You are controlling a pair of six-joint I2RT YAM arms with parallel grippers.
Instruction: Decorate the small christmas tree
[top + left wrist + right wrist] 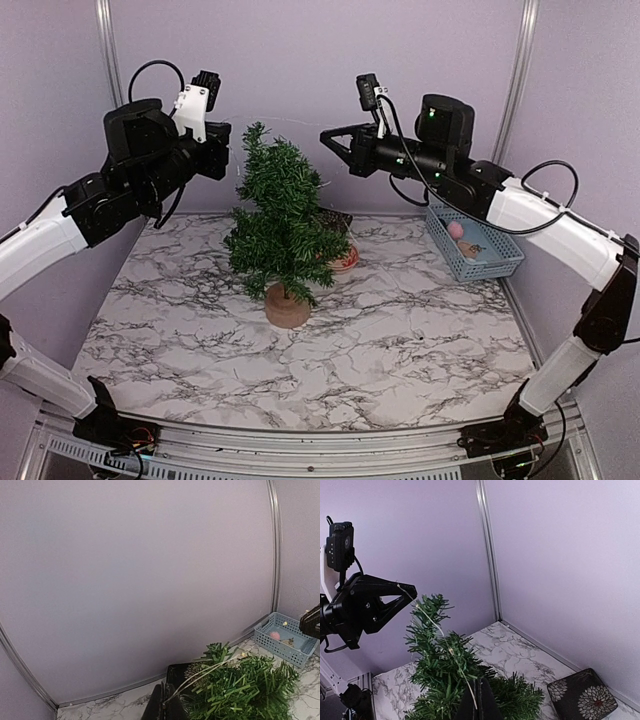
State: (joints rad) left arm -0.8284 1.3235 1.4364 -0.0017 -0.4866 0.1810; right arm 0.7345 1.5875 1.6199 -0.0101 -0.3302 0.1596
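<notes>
The small christmas tree (280,225) stands mid-table on its round tan base (288,305). A thin pale wire with tiny bulbs (432,617) runs over its top between my two grippers. My left gripper (222,150) hangs high just left of the treetop, shut on one end of the wire (210,669). My right gripper (326,135) hangs high just right of the treetop, shut on the other end. In the right wrist view the wire passes from my own jaws (479,700) across the tree (445,670) up to the left gripper (413,589).
A blue basket (475,245) holding a pink ball (455,230) and small ornaments sits at the back right. A black flower-patterned box (580,695) and a reddish dish (346,260) lie behind the tree. Purple walls close the back and sides.
</notes>
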